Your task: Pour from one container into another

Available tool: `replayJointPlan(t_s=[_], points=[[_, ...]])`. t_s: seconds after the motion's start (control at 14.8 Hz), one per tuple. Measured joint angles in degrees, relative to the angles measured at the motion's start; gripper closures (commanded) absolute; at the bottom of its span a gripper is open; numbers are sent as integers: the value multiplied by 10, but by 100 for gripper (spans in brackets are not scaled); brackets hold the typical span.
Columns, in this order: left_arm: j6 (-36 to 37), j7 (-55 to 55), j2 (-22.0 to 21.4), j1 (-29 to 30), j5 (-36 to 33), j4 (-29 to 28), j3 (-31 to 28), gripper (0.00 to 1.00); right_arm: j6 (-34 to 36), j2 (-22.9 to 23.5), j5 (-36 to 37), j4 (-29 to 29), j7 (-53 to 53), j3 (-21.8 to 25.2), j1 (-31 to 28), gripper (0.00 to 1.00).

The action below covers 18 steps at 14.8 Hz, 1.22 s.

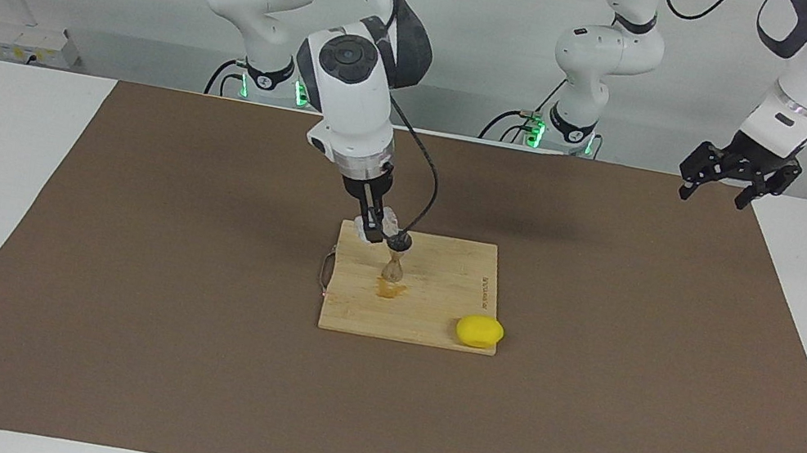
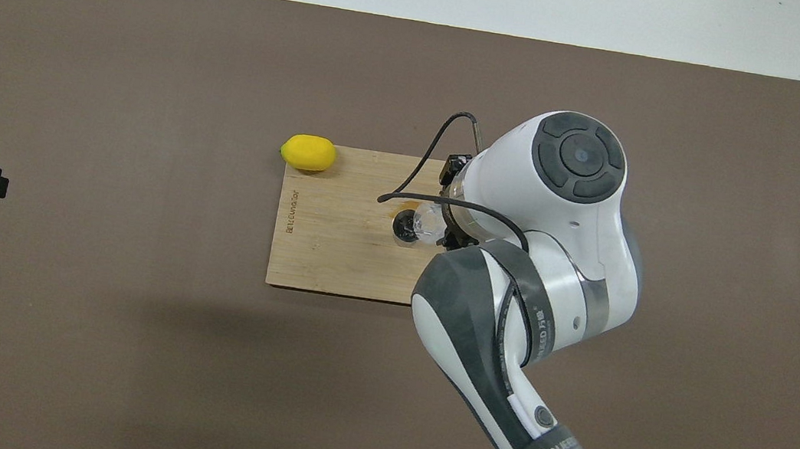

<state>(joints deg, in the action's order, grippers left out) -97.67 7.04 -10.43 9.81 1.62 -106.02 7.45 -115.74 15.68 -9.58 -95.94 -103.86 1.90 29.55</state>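
Glass cup (image 1: 390,220): small, clear, short – tipped over sideways, its mouth toward the jigger.
Jigger (image 1: 395,261): silver-grey metal, hourglass shape, upright on the cutting board (image 1: 438,311); an amber puddle (image 1: 387,288) lies at its foot.
Right gripper (image 1: 375,228): fingers clamped on the glass cup, holding it over the jigger's upper cone.
Cup and fingers: the cup sits between the fingers; the jigger's rim is just below them.
Left gripper (image 1: 726,184): fingers spread wide, holding nothing – waiting over the table's edge at the left arm's end.
Lemon (image 1: 480,331): on the board's corner, well apart from the fingers.
Hard to see: from overhead the right arm covers most of its fingers; whether the cup's lip touches the jigger cannot be told.
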Motion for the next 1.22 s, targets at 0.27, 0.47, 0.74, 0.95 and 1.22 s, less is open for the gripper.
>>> replayJointPlan(t_s=[0.27,0.47,0.74,0.95,1.22], points=[[-11,0,16,-22,0,-5,-20,0,0,0,3,0,0,0,0,100],[-32,-1,35,-29,0,-5,-25,0,-1,0,8,0,0,0,1,100],[-44,-17,54,-50,0,-5,-39,0,-2,0,19,0,0,0,7,100],[-21,-22,60,-51,0,23,-40,0,-2,0,23,0,0,0,11,100],[44,-29,63,-51,0,69,-45,0,-3,0,32,0,0,0,11,100]])
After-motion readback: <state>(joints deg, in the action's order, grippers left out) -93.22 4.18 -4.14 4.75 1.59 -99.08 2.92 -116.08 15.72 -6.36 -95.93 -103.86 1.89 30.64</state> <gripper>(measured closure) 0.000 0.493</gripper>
